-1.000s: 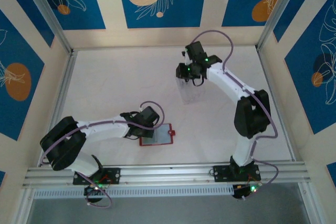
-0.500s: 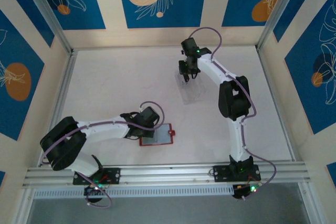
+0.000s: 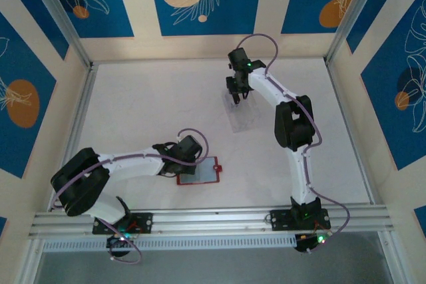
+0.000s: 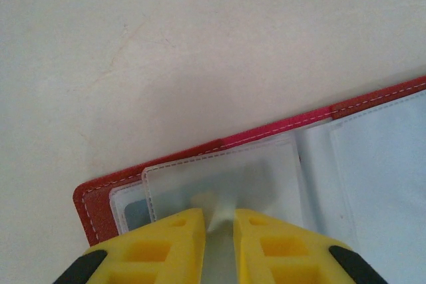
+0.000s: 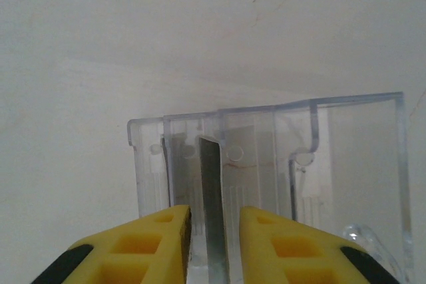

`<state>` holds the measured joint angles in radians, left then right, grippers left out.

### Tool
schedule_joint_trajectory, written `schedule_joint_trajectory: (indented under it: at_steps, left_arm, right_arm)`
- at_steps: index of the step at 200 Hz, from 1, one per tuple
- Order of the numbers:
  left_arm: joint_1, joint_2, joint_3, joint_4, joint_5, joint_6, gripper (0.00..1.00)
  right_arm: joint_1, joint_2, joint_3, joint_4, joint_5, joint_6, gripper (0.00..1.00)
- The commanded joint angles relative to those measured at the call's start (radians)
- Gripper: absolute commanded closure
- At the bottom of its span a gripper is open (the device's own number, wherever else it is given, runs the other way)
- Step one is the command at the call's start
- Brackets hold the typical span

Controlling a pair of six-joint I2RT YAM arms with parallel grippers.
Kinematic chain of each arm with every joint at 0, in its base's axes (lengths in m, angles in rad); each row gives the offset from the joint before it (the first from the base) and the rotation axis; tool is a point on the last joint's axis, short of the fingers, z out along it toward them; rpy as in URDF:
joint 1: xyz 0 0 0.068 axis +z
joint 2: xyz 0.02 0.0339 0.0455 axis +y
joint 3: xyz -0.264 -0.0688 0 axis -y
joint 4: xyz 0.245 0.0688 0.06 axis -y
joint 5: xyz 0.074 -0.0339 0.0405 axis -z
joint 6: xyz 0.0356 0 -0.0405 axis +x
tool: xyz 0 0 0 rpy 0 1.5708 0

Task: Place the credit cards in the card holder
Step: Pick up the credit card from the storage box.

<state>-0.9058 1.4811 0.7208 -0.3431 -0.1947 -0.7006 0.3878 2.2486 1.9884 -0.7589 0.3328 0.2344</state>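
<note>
A: State of the right gripper (image 5: 215,221)?
B: Narrowly spread. One credit card (image 5: 212,184) is straddled, standing on edge in the clear tray (image 5: 353,164), with a slit of gap seen on either side. It is judged not yet pinched.
A: Card's axis?
B: Its thin edge is lined up with the slot between the fingers. Its long side cannot be told. The tray is set far, right of centre. The right arm is stretched out to it, elbow raised, wrist tipped down.
A: The card holder (image 3: 200,171)?
B: Laid open near, left of centre, well apart from the tray. A translucent pocket leaf is straddled by the left gripper (image 4: 213,221), the left arm low, reaching right.
A: Next move?
B: Closing on the card, a lift, then carriage near-left is called for.
</note>
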Motion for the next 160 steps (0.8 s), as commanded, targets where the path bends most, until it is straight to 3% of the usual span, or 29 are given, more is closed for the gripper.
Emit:
schedule_joint_trajectory:
  at_steps: [1,114,160]
  left_arm:
    - [-0.013,0.027,-0.039,-0.051,0.029,-0.011,0.81]
    - [-0.013,0.021,-0.038,-0.057,0.023,-0.014,0.81]
    - [-0.014,0.006,-0.005,-0.082,0.022,0.015,0.81]
  right_arm:
    - [0.008,0.029,0.038,-0.034,-0.019,-0.016,0.76]
    - [0.017,0.043,0.053,-0.052,-0.026,-0.039,0.92]
    - [0.018,-0.049,0.067,-0.051,-0.042,-0.041,1.00]
